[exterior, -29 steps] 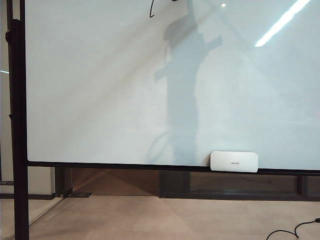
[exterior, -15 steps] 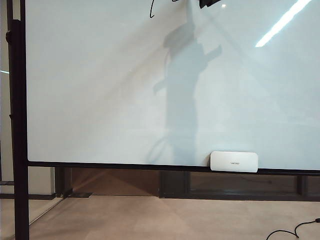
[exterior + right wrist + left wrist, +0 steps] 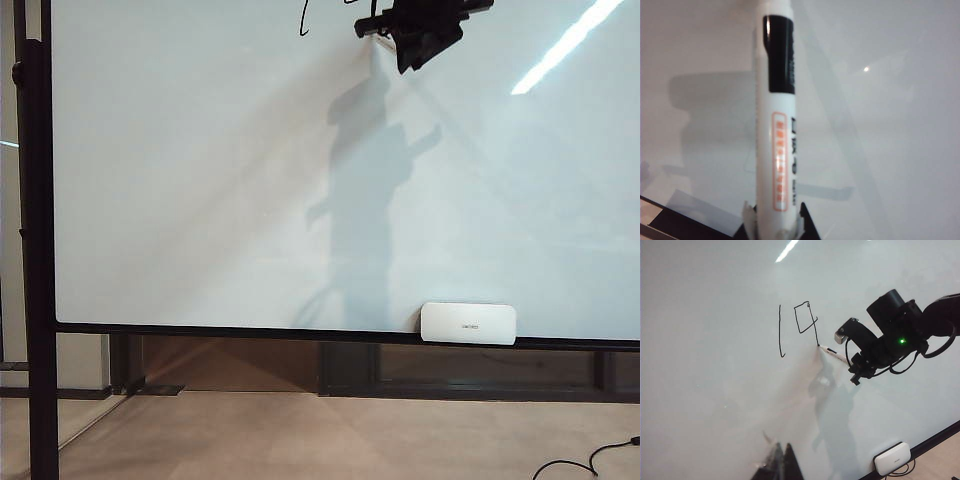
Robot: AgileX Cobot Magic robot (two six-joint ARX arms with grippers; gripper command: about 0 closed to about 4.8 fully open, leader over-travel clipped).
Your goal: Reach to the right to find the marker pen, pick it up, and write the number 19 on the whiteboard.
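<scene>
I see right gripper (image 3: 852,361) clamped on marker pen (image 3: 777,120), tip at foot of 9 stroke. Number 19 (image 3: 797,327) stands high on whiteboard (image 3: 200,180), looks complete. Next I judge: lift pen off board. Left gripper (image 3: 777,467) high, shut and empty.

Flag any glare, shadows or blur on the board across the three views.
Exterior view: ceiling-light streak glares on the whiteboard, with the arm's grey shadow below the right gripper. Left wrist view: another glare streak; the number 19 is sharp, and the left gripper is dark at the frame edge. Right wrist view: marker pen soft and blurred, its shadow behind.
</scene>
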